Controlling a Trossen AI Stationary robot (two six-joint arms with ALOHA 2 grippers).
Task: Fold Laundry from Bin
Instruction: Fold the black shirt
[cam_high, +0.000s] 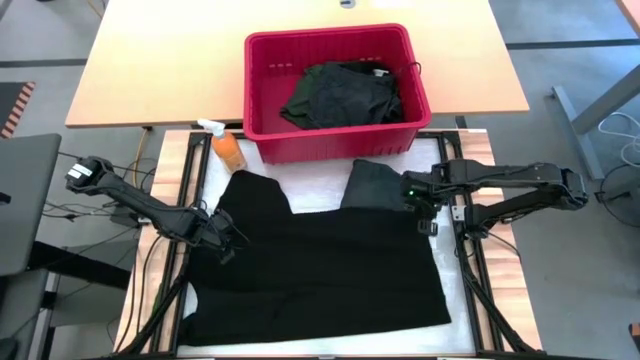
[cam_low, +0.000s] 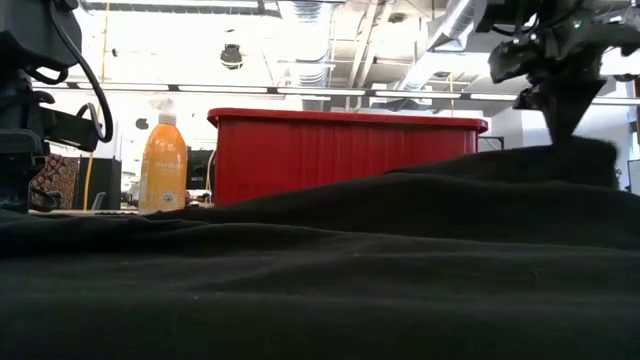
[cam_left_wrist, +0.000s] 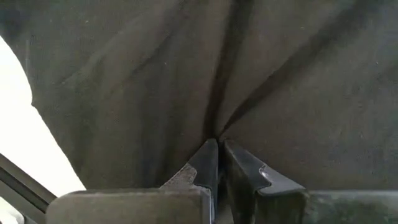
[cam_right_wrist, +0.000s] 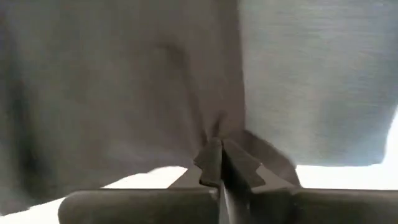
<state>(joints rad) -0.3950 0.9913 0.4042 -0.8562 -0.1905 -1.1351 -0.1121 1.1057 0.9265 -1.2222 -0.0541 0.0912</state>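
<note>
A black T-shirt-like garment (cam_high: 320, 270) lies spread on the white table top, one sleeve (cam_high: 375, 185) pointing toward the red bin (cam_high: 330, 142). More dark laundry (cam_high: 340, 95) lies heaped inside the bin. My left gripper (cam_high: 228, 243) is shut on the garment's left side. My right gripper (cam_high: 418, 210) is shut on its right side, beside the sleeve. In the low view the cloth rises toward my right gripper (cam_low: 562, 110). My left gripper pinches the garment's cloth (cam_left_wrist: 214, 127) between its two fingers near the left edge, coming steeply from above. Creases run out from the pinch; one layer or several, I cannot tell. The rest lies on the table. My right gripper pinches a pucker of cloth (cam_right_wrist: 217, 127) near the garment's right edge, between its two fingers, pointing down. The cloth is drawn up into a peak (cam_low: 585, 155) under the fingers, while the rest of the garment stays on the table.
An orange spray bottle (cam_high: 228, 148) stands by the bin's near left corner, close to the garment's left shoulder. The bin sits at the table's far side, partly on a wooden table (cam_high: 150, 60). White table top (cam_high: 315, 195) shows between the sleeves.
</note>
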